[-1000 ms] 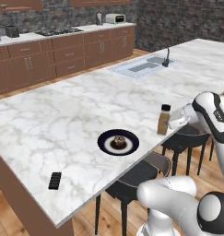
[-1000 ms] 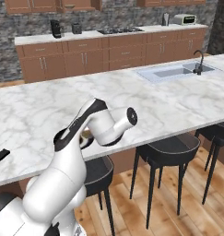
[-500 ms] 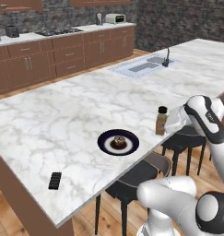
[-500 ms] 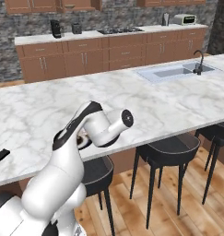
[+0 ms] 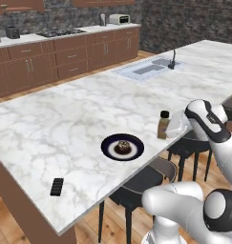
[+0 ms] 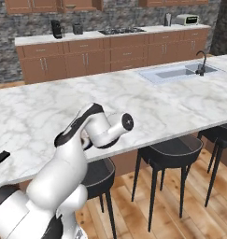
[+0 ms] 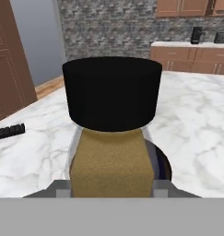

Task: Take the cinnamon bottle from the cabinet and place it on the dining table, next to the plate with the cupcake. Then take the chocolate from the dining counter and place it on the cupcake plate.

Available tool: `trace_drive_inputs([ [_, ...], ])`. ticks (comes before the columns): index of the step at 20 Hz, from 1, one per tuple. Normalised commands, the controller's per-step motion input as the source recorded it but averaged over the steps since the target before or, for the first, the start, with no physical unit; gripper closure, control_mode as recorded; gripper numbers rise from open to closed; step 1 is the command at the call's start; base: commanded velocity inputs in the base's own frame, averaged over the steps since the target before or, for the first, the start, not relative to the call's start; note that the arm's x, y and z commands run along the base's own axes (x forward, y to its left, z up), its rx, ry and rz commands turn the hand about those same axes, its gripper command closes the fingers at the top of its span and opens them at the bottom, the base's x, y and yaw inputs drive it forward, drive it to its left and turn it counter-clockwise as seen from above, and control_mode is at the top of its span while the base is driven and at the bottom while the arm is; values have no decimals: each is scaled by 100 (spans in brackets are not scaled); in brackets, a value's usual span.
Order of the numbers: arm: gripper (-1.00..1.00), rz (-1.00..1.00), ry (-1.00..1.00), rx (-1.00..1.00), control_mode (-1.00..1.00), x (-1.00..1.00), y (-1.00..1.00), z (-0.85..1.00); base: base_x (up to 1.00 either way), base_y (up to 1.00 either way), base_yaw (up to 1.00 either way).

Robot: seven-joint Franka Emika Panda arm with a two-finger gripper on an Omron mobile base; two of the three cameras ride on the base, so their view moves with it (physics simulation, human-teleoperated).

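Cinnamon bottle (image 7: pixel 111 138) sits clenched in the claw (image 5: pixel 171 129), upright, black cap on top; hand view has the claw's grey pads hugging the bottle's lower sides. In left base view the bottle (image 5: pixel 163 125) stands just off the claw's tip, at or v. near the marble table (image 5: pixel 65 128) by its near edge — can't tell if the base is touching yet.

Outward from claw: plate (image 5: pixel 122 146) w/ the cupcake (image 5: pixel 122 146) lies just past the bottle, close but apart; in hand view its dark rim (image 7: pixel 162 162) peeks from behind the bottle. Chocolate (image 5: pixel 57 186) is well beyond the plate, same near edge; also seen far off to one side in hand view (image 7: pixel 8 131) and at the edge of right base view (image 6: pixel 0 157).

Step in hand, as I read it: set bottle down beside plate. To do it well:
- keep bottle vertical, lower straight till base is flat on marble
- don't shove fwd — plate is close, a nudge could shift it
- not quite at the spot yet, need to go a little nearer the plate first
- let go only once weight is on table; tall narrow thing, prob. tips easy
- pull claw straight back, away from bottle, no sideways drag
- edge is near, so avoid dragging the bottle back w/ the claw.
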Motion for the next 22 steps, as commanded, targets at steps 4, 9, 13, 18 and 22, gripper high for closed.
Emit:
trace_drive_inputs([
  [4, 100, 0, 0, 12, -100, 22, 0, -15, 0, 0, 0],
  [9, 100, 0, 0, 1, -100, 21, 0, -17, 0, 0, 0],
  [13, 100, 0, 0, 0, -100, 23, 0, -19, 0, 0, 0],
  [18, 100, 0, 0, -1, -100, 21, 1, -18, 0, 0, 0],
  [22, 100, 0, 0, 0, -100, 23, 0, -12, 0, 0, 0],
])
